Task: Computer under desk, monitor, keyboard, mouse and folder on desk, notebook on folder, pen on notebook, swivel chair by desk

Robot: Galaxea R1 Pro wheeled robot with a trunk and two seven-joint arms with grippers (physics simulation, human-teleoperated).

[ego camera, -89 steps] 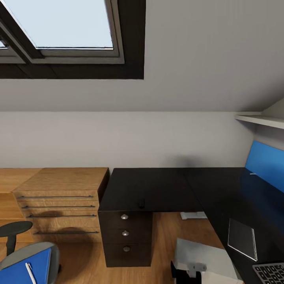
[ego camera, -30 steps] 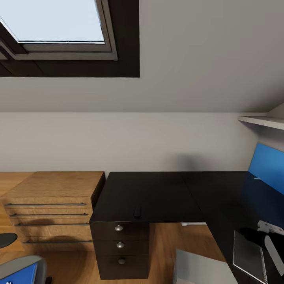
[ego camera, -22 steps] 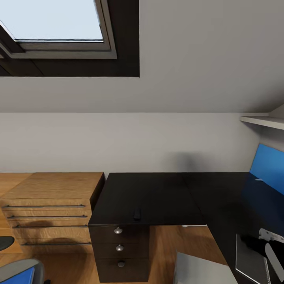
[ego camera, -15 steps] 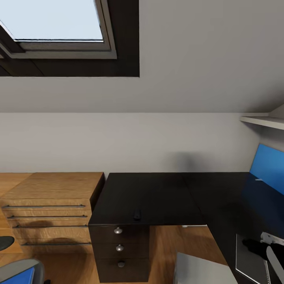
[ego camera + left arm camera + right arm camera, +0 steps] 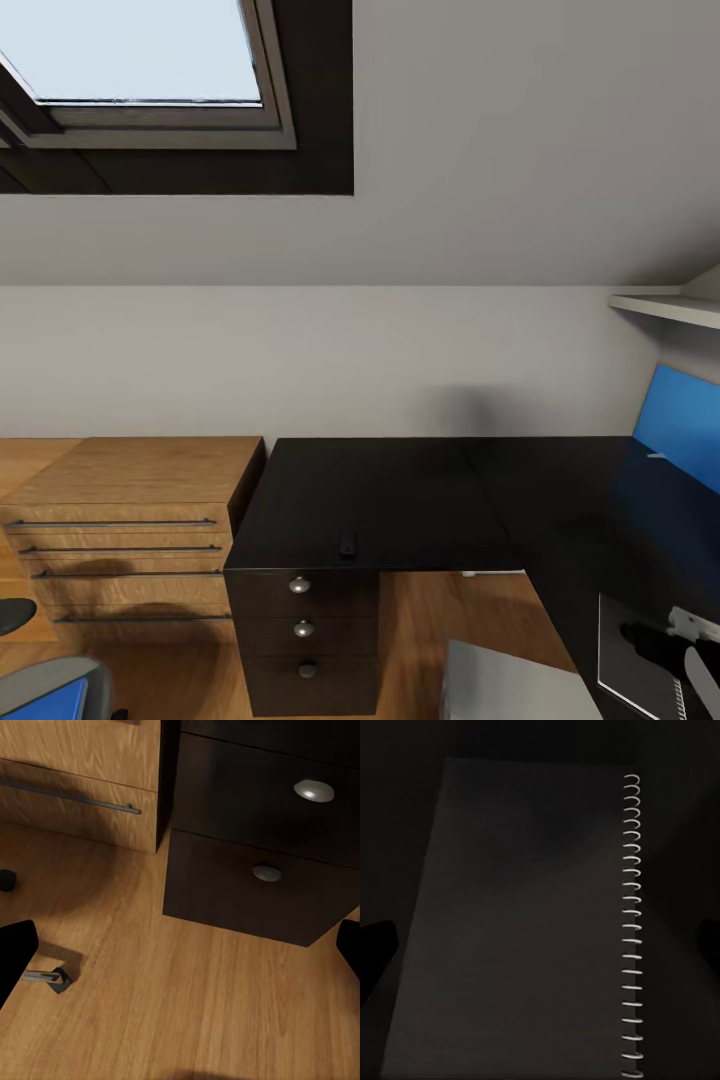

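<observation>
My right gripper (image 5: 540, 937) hangs wide open over the notebook (image 5: 521, 922), which lies flat near the tabletop (image 5: 400, 490) front edge, lined up to grab. Left gripper (image 5: 180, 952) is wide too, idle over floor. Folder (image 5: 40, 700) sits on the swivel chair (image 5: 45, 675).

Sloped pale grey ceiling (image 5: 480, 140) with a dark-framed skylight window (image 5: 140, 50), bright pale sky behind the glass. Below the slope, a plain light grey back wall (image 5: 300, 360) with a faint soft shadow patch near its right half. A white wall shelf (image 5: 665, 305) juts in at the right edge. Low light wooden drawer cabinet with long bar handles (image 5: 130, 530) stands against the wall; the handles cast soft shadows on the drawer fronts. Warm wood-plank floor (image 5: 187, 1005), grain running lengthwise, shows in the left wrist view and runs under the furniture. Light is even and diffuse.
</observation>
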